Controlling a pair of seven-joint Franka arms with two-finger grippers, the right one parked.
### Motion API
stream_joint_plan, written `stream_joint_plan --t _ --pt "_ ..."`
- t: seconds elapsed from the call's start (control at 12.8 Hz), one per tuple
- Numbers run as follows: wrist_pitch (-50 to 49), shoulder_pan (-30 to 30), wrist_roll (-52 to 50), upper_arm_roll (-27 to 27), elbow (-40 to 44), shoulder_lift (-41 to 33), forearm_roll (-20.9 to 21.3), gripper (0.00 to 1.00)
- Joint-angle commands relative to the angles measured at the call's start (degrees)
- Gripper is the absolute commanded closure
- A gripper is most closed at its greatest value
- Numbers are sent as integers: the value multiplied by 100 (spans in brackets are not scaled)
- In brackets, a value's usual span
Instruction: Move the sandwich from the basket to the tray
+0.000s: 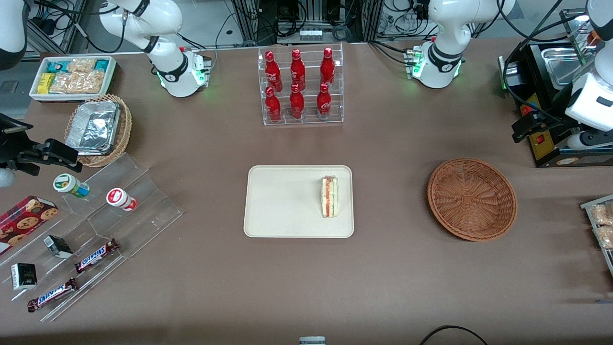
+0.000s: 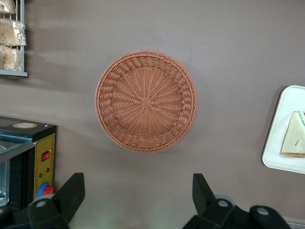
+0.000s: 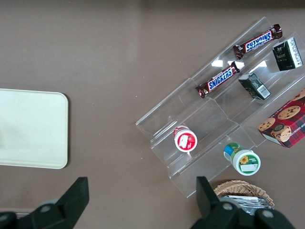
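The sandwich (image 1: 329, 196) lies on the cream tray (image 1: 282, 203), near the tray's edge toward the working arm's end. It also shows in the left wrist view (image 2: 294, 136) on the tray (image 2: 276, 143). The reddish-brown wicker basket (image 1: 471, 199) is empty and sits beside the tray toward the working arm's end; it also shows in the left wrist view (image 2: 145, 101). My left gripper (image 1: 519, 130) is raised, farther from the front camera than the basket, next to a black appliance. It is open and empty (image 2: 138, 183).
A black appliance (image 1: 550, 96) with a yellow panel stands by the gripper. A rack of snack packets (image 1: 601, 230) lies at the working arm's end. A clear rack of red bottles (image 1: 301, 86) stands at the back. An acrylic stand (image 1: 119, 206) with snacks, a tan basket (image 1: 100, 129) and a white bin (image 1: 72, 76) lie toward the parked arm's end.
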Motion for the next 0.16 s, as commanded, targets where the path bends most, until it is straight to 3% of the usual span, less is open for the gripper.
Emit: stream_joint_plan --t 0.0,0.08 --pt "-268 134 345 -107 398 113 -88 0" --pt "-277 134 417 -107 434 157 -88 0"
